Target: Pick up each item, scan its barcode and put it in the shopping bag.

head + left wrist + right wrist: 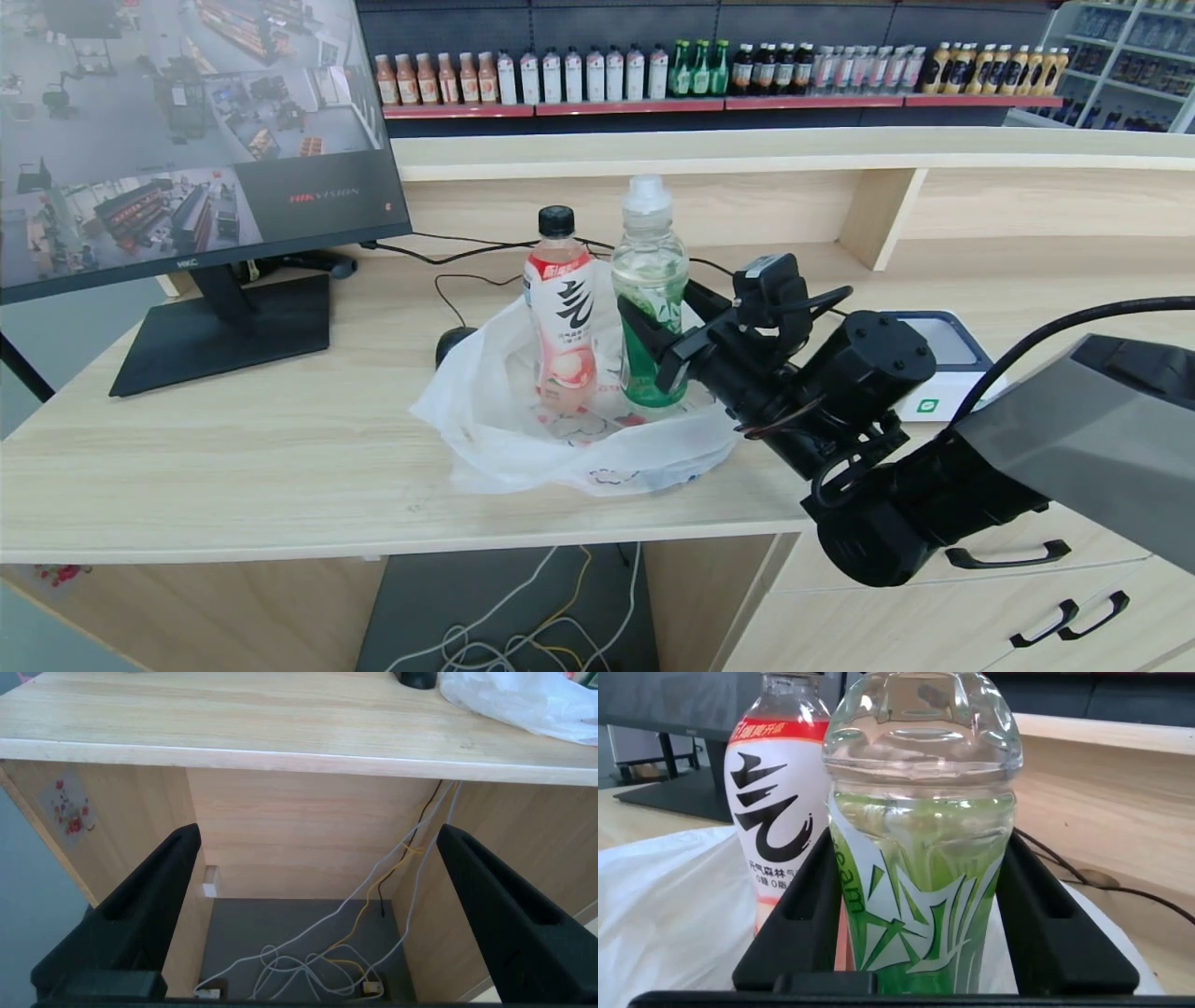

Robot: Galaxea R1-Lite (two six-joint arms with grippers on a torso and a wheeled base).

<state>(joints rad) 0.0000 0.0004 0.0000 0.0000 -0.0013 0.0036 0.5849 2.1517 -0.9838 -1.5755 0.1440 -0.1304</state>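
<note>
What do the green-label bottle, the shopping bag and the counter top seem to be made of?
Green-label bottle: clear, glossy plastic; one sees through its upper wall. Shopping bag: thin white plastic film, crumpled and slightly translucent. Counter top: pale, matte wood-grain surface; probably laminate, though solid wood cannot be excluded.

Shop checkout: drink-stocked shelves (719, 70) behind wooden counter (233, 448), CCTV monitor (187, 131), barcode scanner (943, 364).

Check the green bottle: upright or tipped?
Upright: the green bottle stands cap-up on the bag, in the right gripper.
</note>
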